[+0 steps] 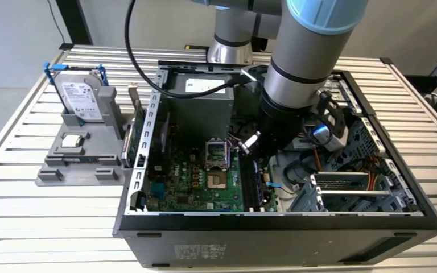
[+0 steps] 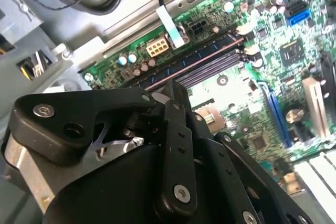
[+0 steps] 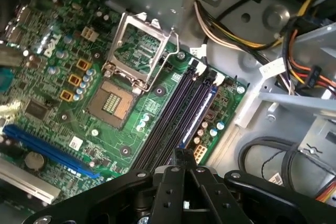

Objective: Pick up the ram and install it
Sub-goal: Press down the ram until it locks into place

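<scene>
My gripper [image 1: 249, 145] hangs inside the open computer case [image 1: 279, 222], just over the black memory slots [image 1: 250, 182] of the green motherboard [image 1: 196, 187]. In both wrist views its fingertips [image 3: 184, 153] [image 2: 176, 85] are pressed together with nothing showing between them. A slim stick that looks like the ram [image 3: 199, 113] [image 2: 184, 59] stands edge-on in the slot nearest the board's edge, under the fingertips. From the exterior view the ram [image 1: 265, 183] is a thin dark strip with blue marks.
The open processor socket [image 3: 113, 100] [image 1: 217, 153] lies beside the slots. Cable bundles [image 3: 236, 30] and a metal drive cage [image 1: 347, 190] crowd the exterior view's right. A hard drive [image 1: 78, 96] stands on a grey holder [image 1: 78, 168], with a green card [image 1: 132, 133] by the case wall.
</scene>
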Motion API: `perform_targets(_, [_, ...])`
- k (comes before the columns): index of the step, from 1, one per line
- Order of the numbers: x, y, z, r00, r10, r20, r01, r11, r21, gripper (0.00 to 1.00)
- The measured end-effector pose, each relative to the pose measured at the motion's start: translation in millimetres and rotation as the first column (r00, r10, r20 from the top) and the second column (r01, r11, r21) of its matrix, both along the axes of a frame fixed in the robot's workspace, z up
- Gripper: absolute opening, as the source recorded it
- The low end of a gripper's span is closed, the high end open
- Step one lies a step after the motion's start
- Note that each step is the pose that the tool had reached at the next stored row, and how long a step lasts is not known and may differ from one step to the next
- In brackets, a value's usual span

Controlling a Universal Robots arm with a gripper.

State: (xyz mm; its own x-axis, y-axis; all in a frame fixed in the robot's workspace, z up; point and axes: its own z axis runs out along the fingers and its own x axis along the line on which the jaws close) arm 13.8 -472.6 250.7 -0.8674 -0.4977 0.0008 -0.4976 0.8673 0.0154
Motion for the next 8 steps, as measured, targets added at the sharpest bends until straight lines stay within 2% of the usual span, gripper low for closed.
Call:
perform_targets(4, [0.0,0.0,0.0,0.9974,0.072,0.0,-0.072,0.9974,-0.0001,0.0])
perform_targets(8, [0.0,0.0,0.0,0.9907,0.136,0.0,-0.136,0.9907,-0.0002,0.0])
